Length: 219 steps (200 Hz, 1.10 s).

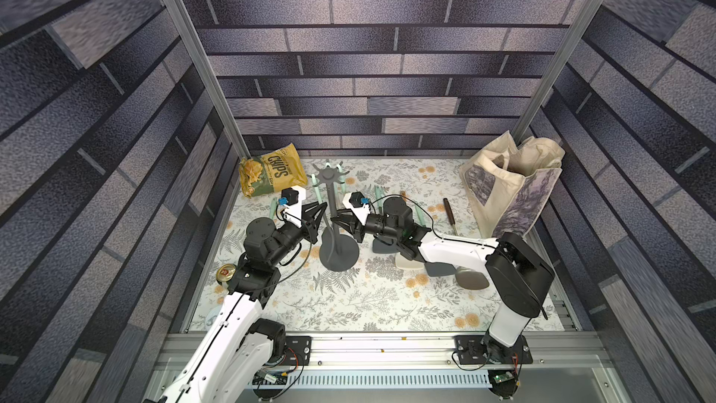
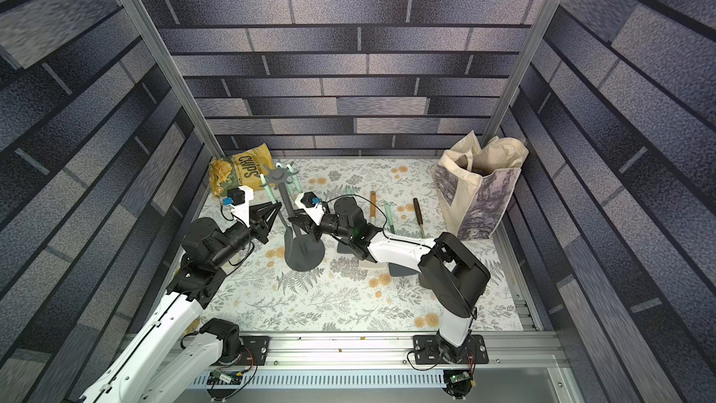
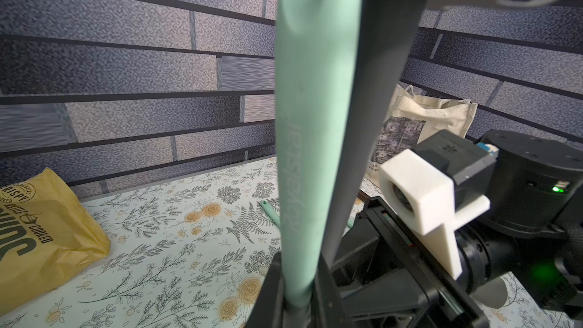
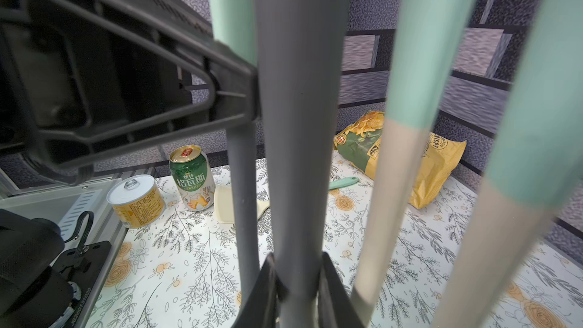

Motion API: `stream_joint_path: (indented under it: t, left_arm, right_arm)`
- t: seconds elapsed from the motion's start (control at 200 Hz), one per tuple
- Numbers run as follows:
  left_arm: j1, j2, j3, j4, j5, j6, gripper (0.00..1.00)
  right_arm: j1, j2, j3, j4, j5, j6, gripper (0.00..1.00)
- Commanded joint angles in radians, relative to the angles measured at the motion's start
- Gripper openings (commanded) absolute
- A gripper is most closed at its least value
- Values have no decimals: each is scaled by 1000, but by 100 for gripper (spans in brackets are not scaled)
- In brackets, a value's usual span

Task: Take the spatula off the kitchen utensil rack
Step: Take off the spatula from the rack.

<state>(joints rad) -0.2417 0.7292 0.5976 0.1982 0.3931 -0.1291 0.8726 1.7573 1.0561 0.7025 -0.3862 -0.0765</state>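
The dark grey kitchen utensil rack (image 1: 341,255) (image 2: 306,255) stands upright at the middle of the table, with its hook crown at the top. A spatula (image 1: 315,188) (image 3: 303,153) with a mint handle and a dark grey neck hangs from a hook on the rack's left side. My left gripper (image 1: 319,213) (image 3: 296,304) is shut on the lower end of that handle. My right gripper (image 1: 334,221) (image 4: 298,279) is shut on the rack's pole (image 4: 293,121) from the right, about halfway up. Two more mint-and-beige utensils (image 4: 410,121) hang on the far side.
A chips bag (image 1: 271,176) lies at the back left and a cloth tote bag (image 1: 511,184) stands at the back right. Two cans (image 4: 189,178) stand near the left edge. Several loose utensils (image 1: 438,269) and a brown-handled tool (image 1: 449,215) lie under and right of the right arm.
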Motion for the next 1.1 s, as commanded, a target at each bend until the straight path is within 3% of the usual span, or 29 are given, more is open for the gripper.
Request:
stream_joint_path:
  t: [0.0,1.092]
  left_arm:
    - [2,-38,43,-29,-77,24,1]
    - [-8,-101,104,-163,-283,112,0]
  right_arm:
    - [-3,-10,-1,-12,13,-1,13]
    - [-3,-16,-8,-12,21,-1,13]
